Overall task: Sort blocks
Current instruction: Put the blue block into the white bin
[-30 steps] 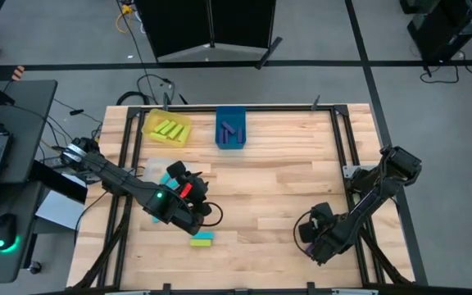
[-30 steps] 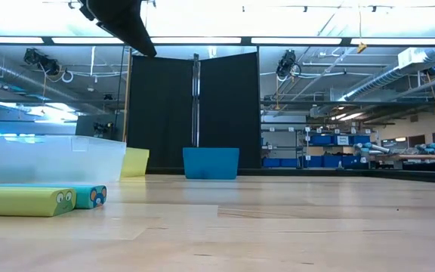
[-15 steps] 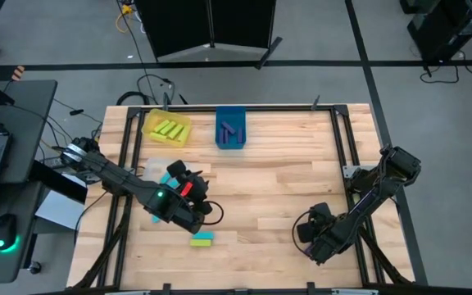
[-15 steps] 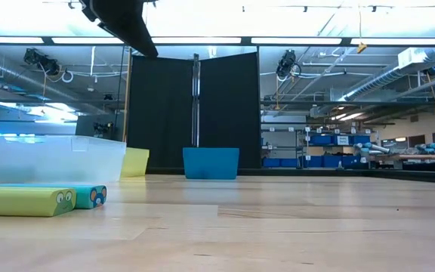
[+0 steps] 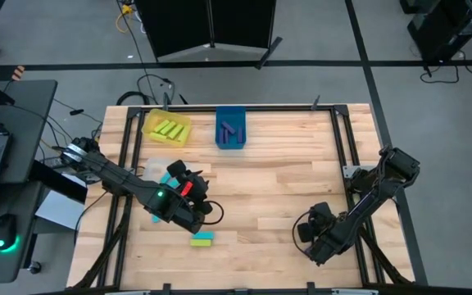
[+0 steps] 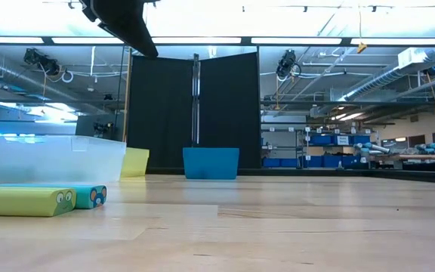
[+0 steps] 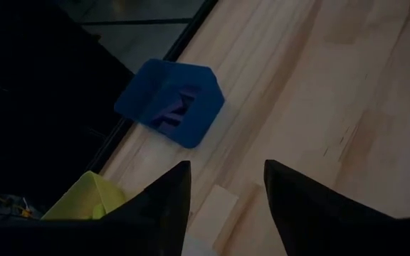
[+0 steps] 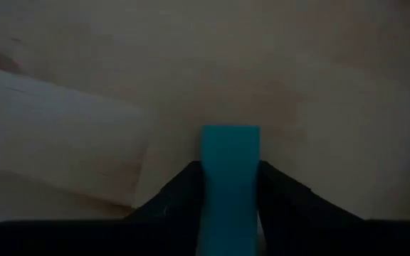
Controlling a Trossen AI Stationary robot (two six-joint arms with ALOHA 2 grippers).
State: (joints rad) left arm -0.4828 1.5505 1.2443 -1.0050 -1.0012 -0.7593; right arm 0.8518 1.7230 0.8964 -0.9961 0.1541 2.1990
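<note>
Right tool (image 8: 230, 186) sits low at the table's (image 5: 277, 188) near right, fingers clamped on a teal block (image 8: 230, 160). Left tool (image 7: 223, 186) hovers mid-left, fingers apart, empty. Lime block (image 6: 23, 201) and teal block (image 6: 89, 196) lie together near the front edge; lime ones sit in the yellow bin (image 5: 167, 129), purple in the blue bin (image 5: 231, 129). Risk: the grip looks end-on, so the block may pivot or slip on lift.

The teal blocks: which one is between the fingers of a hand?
The teal block in the right hand, its fingers against both sides. Another teal block lies free beside a lime block.
</note>
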